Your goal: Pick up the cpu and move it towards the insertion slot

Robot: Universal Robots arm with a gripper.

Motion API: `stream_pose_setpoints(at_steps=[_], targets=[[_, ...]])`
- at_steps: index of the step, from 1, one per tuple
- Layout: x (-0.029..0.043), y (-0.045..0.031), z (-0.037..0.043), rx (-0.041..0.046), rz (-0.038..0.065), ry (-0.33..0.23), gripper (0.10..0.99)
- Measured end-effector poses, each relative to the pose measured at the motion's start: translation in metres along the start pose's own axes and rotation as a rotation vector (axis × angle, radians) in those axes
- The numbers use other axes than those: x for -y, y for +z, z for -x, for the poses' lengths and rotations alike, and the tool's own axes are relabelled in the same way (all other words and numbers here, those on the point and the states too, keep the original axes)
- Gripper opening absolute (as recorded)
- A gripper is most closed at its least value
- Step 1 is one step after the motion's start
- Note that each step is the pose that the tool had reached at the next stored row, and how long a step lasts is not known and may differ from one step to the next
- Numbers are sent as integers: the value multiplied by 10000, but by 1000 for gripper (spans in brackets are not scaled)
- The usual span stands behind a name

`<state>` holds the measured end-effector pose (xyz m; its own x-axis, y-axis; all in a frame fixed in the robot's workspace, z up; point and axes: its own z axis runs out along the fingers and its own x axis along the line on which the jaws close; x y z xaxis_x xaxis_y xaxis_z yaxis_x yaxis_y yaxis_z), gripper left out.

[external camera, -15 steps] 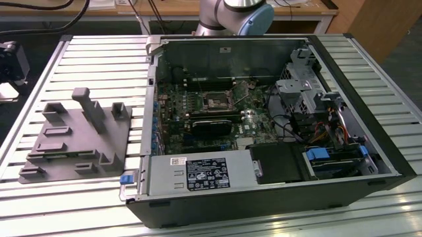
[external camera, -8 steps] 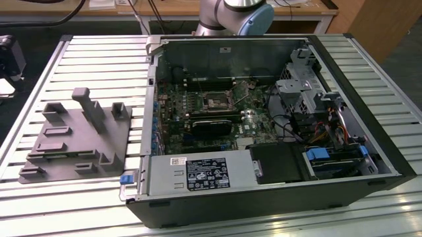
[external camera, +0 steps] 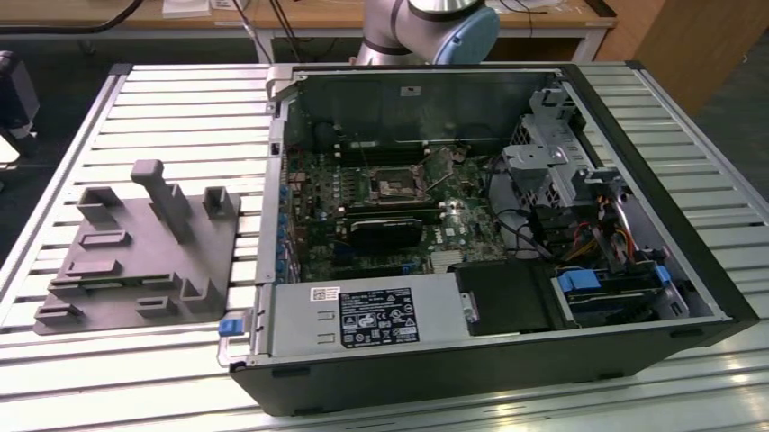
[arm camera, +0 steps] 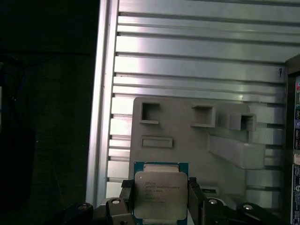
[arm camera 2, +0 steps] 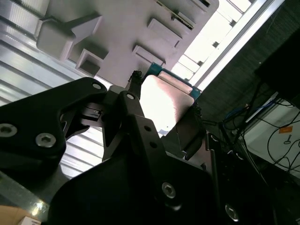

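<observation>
The cpu (arm camera: 161, 193), a flat square chip with a silver top on a green-edged board, sits between my gripper's (arm camera: 161, 202) two black fingers (arm camera: 195, 199), which are shut on its sides. In the second wrist view the cpu (arm camera 2: 165, 96) shines brightly in the gripper (arm camera 2: 164, 112). It hangs well above the grey fixture plate (arm camera: 187, 140). The insertion slot (external camera: 394, 184), a dark square socket in a silver bracket, lies on the motherboard inside the open computer case (external camera: 673, 297), to the exterior view's right of the fixture plate (external camera: 132, 261).
The slatted aluminium table (external camera: 180, 108) carries the plate and the case. A white-labelled grey box (external camera: 360, 317) and a long black card (external camera: 384, 232) lie near the socket. The table's edge (arm camera: 101, 93) borders dark floor. The arm's base (external camera: 433, 27) stands behind the case.
</observation>
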<state>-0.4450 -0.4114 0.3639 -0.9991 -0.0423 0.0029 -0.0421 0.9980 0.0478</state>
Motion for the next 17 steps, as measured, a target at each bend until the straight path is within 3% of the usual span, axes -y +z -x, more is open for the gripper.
stream_pose_setpoints(at_steps=[7,17], targets=[[-5,-99,1,1,0,-1,545],[-3,-115,67,0,7,-1,545]])
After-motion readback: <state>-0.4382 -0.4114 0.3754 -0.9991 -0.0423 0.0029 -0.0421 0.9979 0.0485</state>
